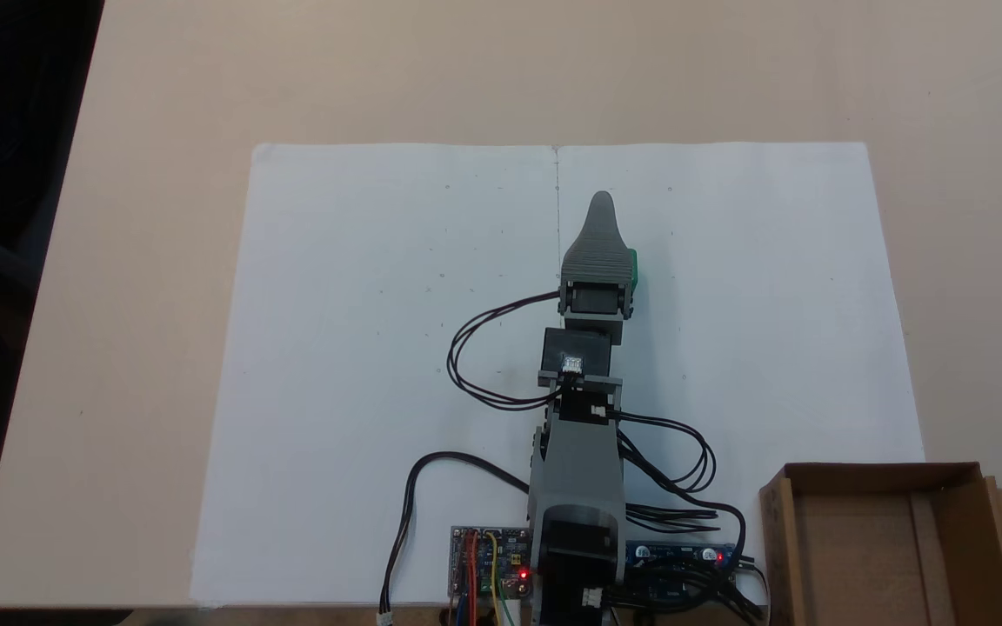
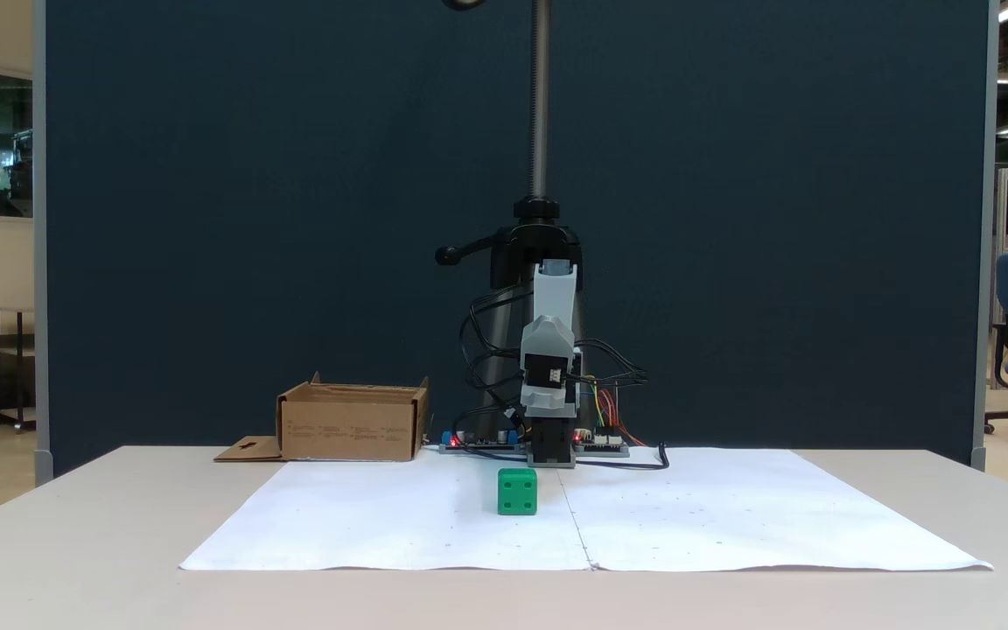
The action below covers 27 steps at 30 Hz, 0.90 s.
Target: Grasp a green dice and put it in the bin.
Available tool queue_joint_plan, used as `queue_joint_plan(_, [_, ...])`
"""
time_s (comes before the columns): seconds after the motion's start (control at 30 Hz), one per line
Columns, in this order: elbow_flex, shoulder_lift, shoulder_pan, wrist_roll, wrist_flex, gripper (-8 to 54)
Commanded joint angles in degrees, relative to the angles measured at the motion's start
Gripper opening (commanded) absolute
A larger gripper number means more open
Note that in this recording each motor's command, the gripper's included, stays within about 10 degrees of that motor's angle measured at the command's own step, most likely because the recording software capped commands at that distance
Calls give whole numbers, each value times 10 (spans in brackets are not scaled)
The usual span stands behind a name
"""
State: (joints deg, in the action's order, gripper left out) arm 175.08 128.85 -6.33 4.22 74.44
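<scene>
The green dice [image 2: 517, 491] is a small, bright cube of matte plastic with sharp edges and recessed pips in the same colour; 4 pips show on the face turned to a fixed view. It sits on the white paper sheets [image 1: 379, 365], close to the seam where the 2 sheets meet. From above, in a fixed view, just a sliver of it [image 1: 632, 269] peeks out at the right edge of the arm's ribbed grey gripper [image 1: 601, 204], which hangs over it.

The bin [image 1: 884, 476] is a shallow box of plain brown cardboard with low walls, an open top and a side flap cut with a hang-hole. It stands at the counter's [image 1: 162, 261] corner beside the arm's base, well apart from the dice.

The arm is grey printed plastic with black motors and looping black cables [image 1: 466, 348]. It reaches straight out from its base over the paper, folded low, the tapered gripper pointing away from the base. Its jaws lie 1 over the other, part open, and they do not touch the dice.
</scene>
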Motion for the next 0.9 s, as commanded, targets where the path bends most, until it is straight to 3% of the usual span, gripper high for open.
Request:
queue_joint_plan(0.0, [40, 59, 69, 20, -91, 432])
queue_joint_plan(0.87, [41, 62, 70, 23, -70, 434])
